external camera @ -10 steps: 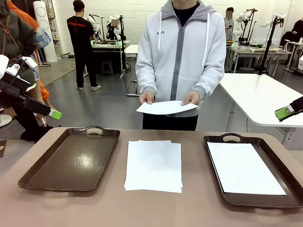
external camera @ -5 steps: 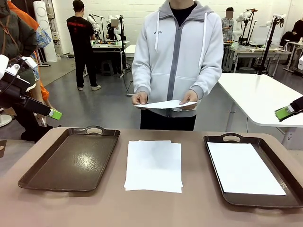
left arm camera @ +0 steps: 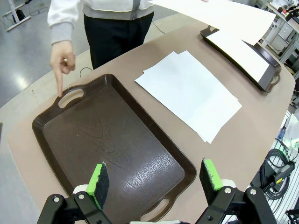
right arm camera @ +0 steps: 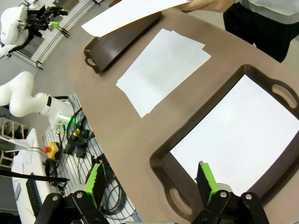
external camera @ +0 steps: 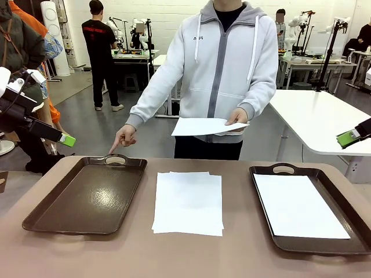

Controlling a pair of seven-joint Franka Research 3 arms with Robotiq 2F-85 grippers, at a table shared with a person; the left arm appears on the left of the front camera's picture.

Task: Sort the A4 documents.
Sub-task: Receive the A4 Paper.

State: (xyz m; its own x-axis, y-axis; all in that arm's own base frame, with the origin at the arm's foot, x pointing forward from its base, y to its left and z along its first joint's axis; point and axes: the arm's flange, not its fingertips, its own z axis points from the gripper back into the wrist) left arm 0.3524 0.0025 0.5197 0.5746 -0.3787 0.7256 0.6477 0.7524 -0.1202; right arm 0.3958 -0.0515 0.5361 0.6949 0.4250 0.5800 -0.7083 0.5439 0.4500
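Brown and smooth, the table [external camera: 185, 258] filled the near side of a grey-floored workshop, and a person [external camera: 226, 63] in a pale hooded jacket stood at its far edge. Two dark brown trays lay on it. The left tray [external camera: 87, 200], toward the table's left edge, had a bare floor. The right tray [external camera: 262, 194], toward the right edge, carried one white A4 sheet [external camera: 298, 205] lying flat inside its rim. Between the trays, at the middle of the table and touching neither, lay a small stack of A4 sheets [external camera: 188, 202], its leaves slightly out of line so that their edges showed.

The person's pointing hand [external camera: 124, 138] aimed its index finger down at the far handle [external camera: 115, 159] of the left tray. Whether the fingertip touched the rim could not be told. The other hand [external camera: 236, 119] held a further sheet [external camera: 206, 125] roughly level in front of the body, above the table's far edge.

The left gripper [external camera: 66, 140] hung in the air at the table's left side. Its wrist view looked down on the left tray, the green pads [left arm camera: 99, 179] spread wide with nothing between them. The right gripper [external camera: 348, 138] hung beyond the right edge, looking down on the right tray, jaws likewise wide apart and gripping nothing.
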